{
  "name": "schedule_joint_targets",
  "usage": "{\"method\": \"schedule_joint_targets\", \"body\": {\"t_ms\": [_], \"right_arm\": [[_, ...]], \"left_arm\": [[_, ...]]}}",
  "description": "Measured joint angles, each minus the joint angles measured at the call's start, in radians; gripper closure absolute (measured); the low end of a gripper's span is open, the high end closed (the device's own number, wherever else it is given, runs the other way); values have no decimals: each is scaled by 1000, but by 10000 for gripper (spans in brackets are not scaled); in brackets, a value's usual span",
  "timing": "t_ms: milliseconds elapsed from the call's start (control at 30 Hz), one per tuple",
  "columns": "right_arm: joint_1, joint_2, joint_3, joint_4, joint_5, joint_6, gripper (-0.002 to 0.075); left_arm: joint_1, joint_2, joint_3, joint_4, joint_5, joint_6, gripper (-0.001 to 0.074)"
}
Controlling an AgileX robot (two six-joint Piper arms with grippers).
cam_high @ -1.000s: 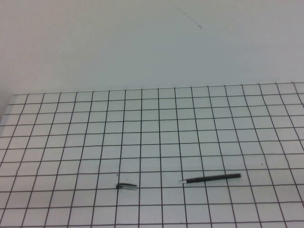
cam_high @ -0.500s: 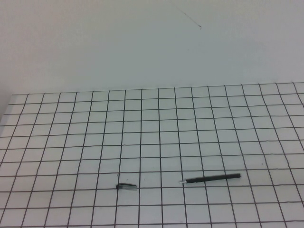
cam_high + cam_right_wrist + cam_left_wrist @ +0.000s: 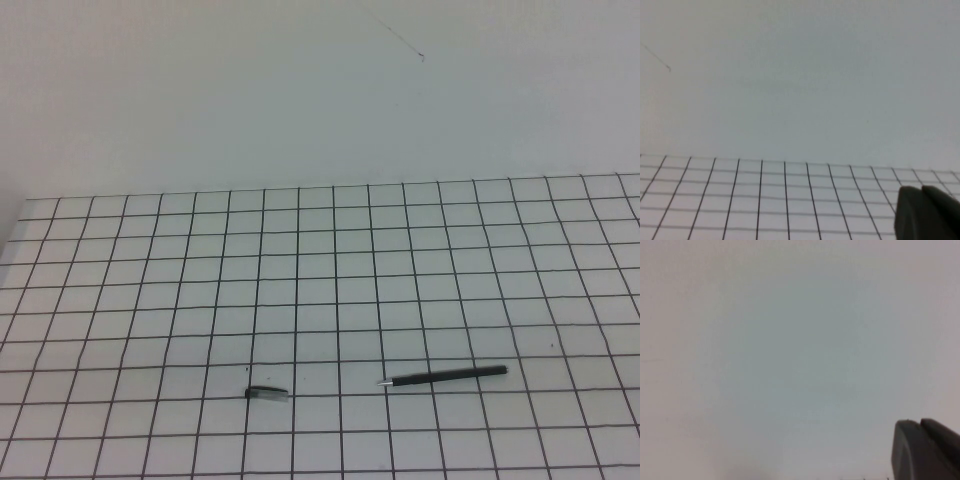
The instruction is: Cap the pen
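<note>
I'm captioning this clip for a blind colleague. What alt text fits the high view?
A black pen lies uncapped on a white gridded table, silvery tip pointing toward its short cap, which lies apart to the pen's left. Neither the left gripper nor the right gripper appears in this view.

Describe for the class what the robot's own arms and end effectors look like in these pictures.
Very little shows. The high view has neither arm in it. Each wrist view shows only a corner piece: the left end effector and the right end effector appear as dark grey-black, matte, rounded blocks with a seam running through them. No cables, markings or sleeves are visible.
</note>
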Motion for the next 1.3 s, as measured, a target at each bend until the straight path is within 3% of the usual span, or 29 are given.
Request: {"method": "schedule_joint_targets", "body": {"t_ms": [200,367,767,867,1000,1067,1133,1300], "right_arm": [[0,0,-2,44,61,-9,728],[0,0,-2,153,97,-138,729],[0,0,-2,194,115,-180,729],[0,0,-2,194,117,-180,729],[0,44,-8,211,135,-183,729],[0,86,-27,225,173,-200,729],[0,136,-39,256,196,-219,729],[2,240,-41,325,212,-304,729]], "left_arm": [[0,13,7,-22,52,-8,735],[0,125,-115,-58,223,18,735],[0,656,-450,-523,512,604,717],[0,755,-501,-590,523,662,601],[0,869,-570,-641,574,697,296],[0,924,-607,-669,625,736,206],[0,979,-642,-705,702,806,232],[0,1137,-708,-812,800,1012,381]]}}
